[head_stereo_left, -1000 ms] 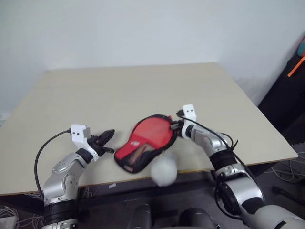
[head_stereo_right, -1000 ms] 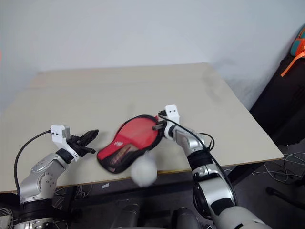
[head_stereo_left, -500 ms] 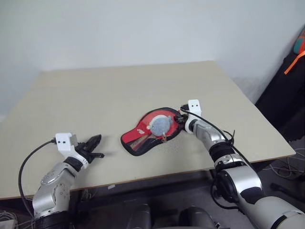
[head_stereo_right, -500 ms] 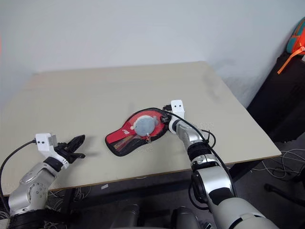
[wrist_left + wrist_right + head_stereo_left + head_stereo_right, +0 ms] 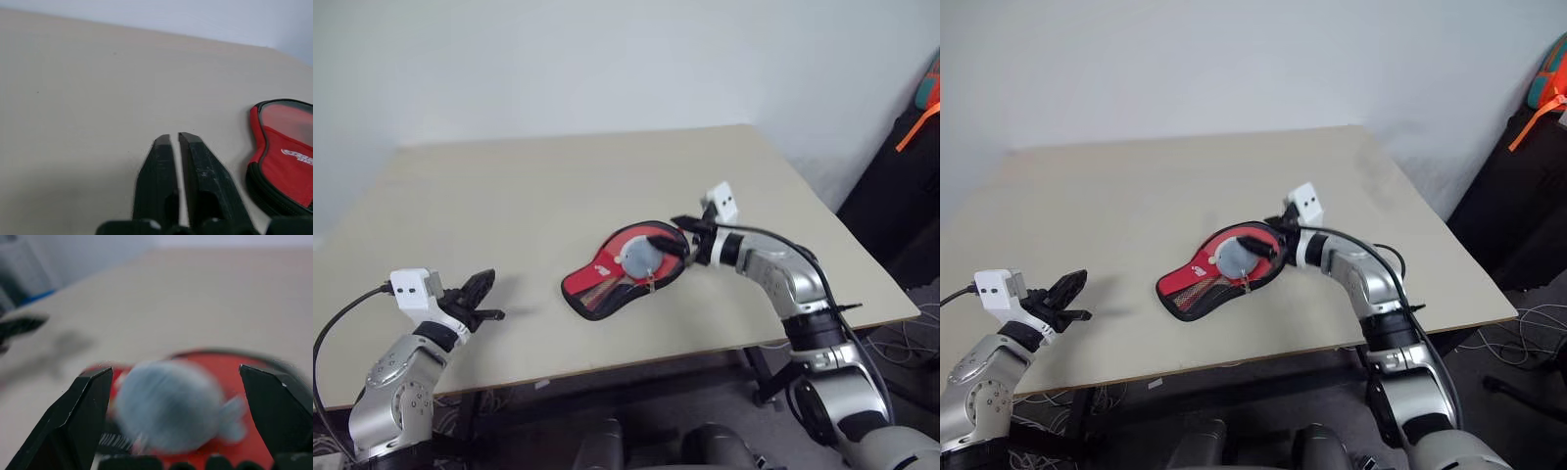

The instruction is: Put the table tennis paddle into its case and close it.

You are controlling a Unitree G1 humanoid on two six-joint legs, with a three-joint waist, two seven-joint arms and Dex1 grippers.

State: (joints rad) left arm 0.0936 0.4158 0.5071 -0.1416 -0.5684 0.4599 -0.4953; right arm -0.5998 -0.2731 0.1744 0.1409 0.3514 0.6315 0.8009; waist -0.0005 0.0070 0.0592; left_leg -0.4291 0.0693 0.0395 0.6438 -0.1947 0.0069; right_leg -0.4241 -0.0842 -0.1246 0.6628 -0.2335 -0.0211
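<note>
1. Two grippers are over the table (image 5: 558,166) in the left eye view. The case (image 5: 607,279) lies flat, red side up, near the middle of the table and towards the near edge, with its grey-blue pom-pom (image 5: 639,257) sitting on the round end. The right gripper (image 5: 677,233) hangs just over the far right end of the case, fingers spread wide and holding nothing. The left gripper (image 5: 481,296) sits well apart from the case, off to the left by the near edge.

2. Right eye view, same deal: the case lies with its narrow end pointing near-left and its round end far-right. Can't make out the table tennis paddle as its own thing here, there's just something striped behind the clear panel at the narrow end.

3. Left wrist view: the left gripper's fingers (image 5: 156,181) are nearly pressed together with only a thin slit between them, nothing pinched, above bare tabletop. The black-edged red case with its white logo is off to one side, not touching.

4. Right wrist view: the right gripper's two fingers (image 5: 88,411) stand far apart on either side of the blurry pom-pom, which rests on the red case. Neither finger touches it.
</note>
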